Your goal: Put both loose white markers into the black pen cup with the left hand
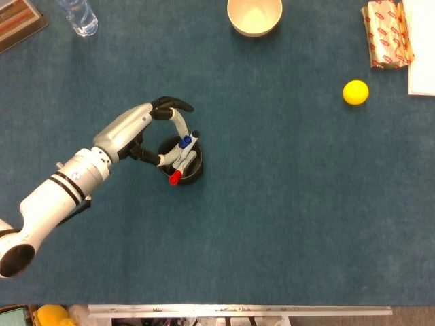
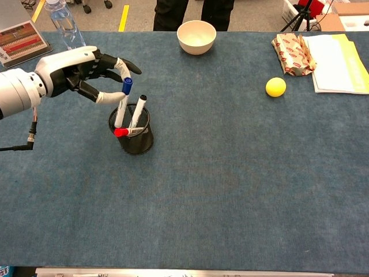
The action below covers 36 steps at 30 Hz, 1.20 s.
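The black mesh pen cup (image 2: pixel 135 137) (image 1: pixel 189 170) stands left of the table's middle. In it lean a white marker with a black cap (image 2: pixel 138 109) (image 1: pixel 194 136) and a red-capped marker (image 2: pixel 123 132) (image 1: pixel 175 178). My left hand (image 2: pixel 82 70) (image 1: pixel 151 130) hovers just above and left of the cup, pinching a white marker with a blue cap (image 2: pixel 122 101) (image 1: pixel 184 143) between thumb and finger. That marker's lower end is inside the cup and its cap tilts up to the right. The right hand is in neither view.
A cream bowl (image 2: pixel 196 36) sits at the far edge, a water bottle (image 2: pixel 62 20) and a booklet (image 2: pixel 20 41) at far left. To the right are a yellow ball (image 2: pixel 275 86), a wrapped packet (image 2: pixel 293 53) and papers (image 2: pixel 340 55).
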Tool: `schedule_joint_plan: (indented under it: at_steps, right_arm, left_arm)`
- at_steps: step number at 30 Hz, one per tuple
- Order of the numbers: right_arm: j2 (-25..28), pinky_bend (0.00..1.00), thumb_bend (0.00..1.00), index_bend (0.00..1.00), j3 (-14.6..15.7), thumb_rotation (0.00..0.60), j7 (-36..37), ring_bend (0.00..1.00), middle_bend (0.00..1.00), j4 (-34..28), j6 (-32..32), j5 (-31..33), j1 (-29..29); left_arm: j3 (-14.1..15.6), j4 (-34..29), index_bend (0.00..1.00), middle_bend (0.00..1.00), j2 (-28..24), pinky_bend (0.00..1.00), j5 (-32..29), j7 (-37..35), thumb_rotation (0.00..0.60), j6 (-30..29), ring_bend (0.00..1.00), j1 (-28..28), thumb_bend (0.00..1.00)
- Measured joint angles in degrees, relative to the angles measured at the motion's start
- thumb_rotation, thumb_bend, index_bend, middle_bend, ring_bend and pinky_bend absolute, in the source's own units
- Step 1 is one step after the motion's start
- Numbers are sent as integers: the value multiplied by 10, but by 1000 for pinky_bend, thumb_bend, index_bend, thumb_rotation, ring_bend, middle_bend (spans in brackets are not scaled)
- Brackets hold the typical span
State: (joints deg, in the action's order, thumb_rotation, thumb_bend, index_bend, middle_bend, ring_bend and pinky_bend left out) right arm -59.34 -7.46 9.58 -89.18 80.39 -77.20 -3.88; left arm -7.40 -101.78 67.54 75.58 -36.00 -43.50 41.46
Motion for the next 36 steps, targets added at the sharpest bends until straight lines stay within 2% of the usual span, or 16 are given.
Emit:
schedule_joint_plan:
  at_steps: [3, 6, 13, 19, 25, 29, 36]
  right_arm:
    - [1, 317, 129, 207, -1, 600, -3, 158, 303, -4, 0, -1, -1]
    - [2, 317, 129, 207, -1, 600, -8, 158, 303, -9, -1, -2, -3]
    - [2, 317, 129, 207, -2, 600, -23, 158, 306, -19, -6, -6, -10]
    - [4, 317, 129, 212, -1, 600, -35, 158, 306, -31, -11, -9, -16]
    - [6, 317, 129, 214, -1, 600, -53, 158, 306, -44, -19, -1, -20]
    - [6, 317, 130, 214, -1, 600, -63, 158, 307, -53, -25, 5, -24]
    - [7, 317, 129, 214, -2, 600, -72, 158, 307, -64, -24, 8, -25]
  left_arm:
    - [8, 5, 55, 10, -9, 156, 27, -5, 600, 5, 0, -1, 323]
    - [16, 11, 20, 1, -21, 151, 52, -12, 600, 2, 0, -5, 323]
    - [40, 40, 101, 60, -50, 151, 74, -19, 600, -17, 0, -28, 322]
    - [52, 85, 162, 91, -54, 151, 59, 27, 600, -68, 3, -68, 323]
    - [63, 131, 206, 100, -52, 151, 36, 109, 600, -135, 10, -119, 323]
    - [67, 160, 209, 106, -45, 151, 18, 158, 600, -200, 14, -167, 323]
    - [74, 187, 225, 119, -35, 151, 14, 181, 600, -296, 17, -239, 323]
